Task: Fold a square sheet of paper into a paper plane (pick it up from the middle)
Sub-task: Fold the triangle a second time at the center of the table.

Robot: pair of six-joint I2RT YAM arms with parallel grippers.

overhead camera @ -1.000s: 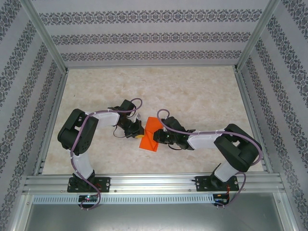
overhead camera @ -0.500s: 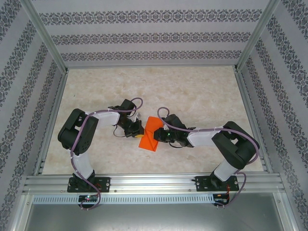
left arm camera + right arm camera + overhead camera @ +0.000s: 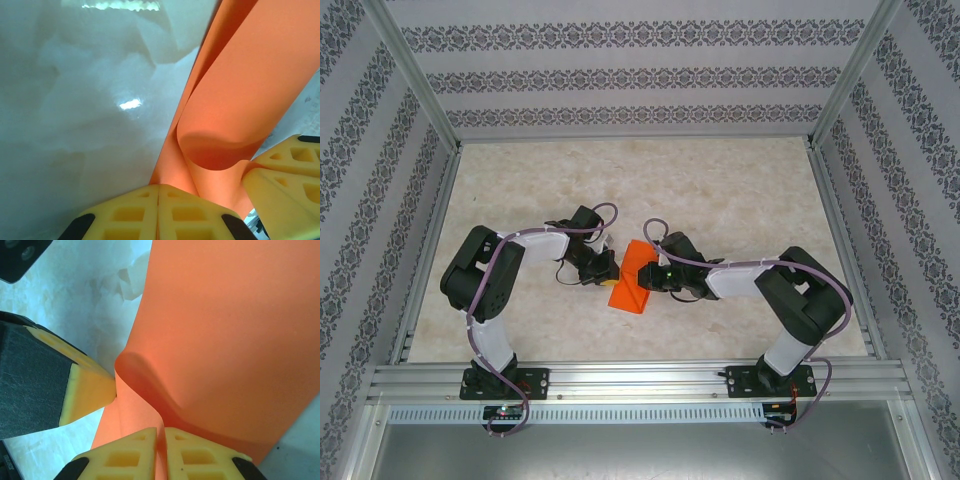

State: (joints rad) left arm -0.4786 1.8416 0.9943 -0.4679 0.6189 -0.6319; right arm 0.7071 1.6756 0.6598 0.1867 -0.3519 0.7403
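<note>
Marbled beige worktop [image 3: 740, 200] inside patterned walls; the square sheet of paper [image 3: 629, 286] sits mid-worktop, bent into a loose curl, between the two tools and touching both. Left tool [image 3: 605, 268] on the sheet's left: fingers pressed together, tips against the curl (whether paper is caught between them, cannot tell). Right tool [image 3: 648, 277] on the sheet's right: fingers closed on the paper, which rises out of their seam in the right wrist view.
</note>
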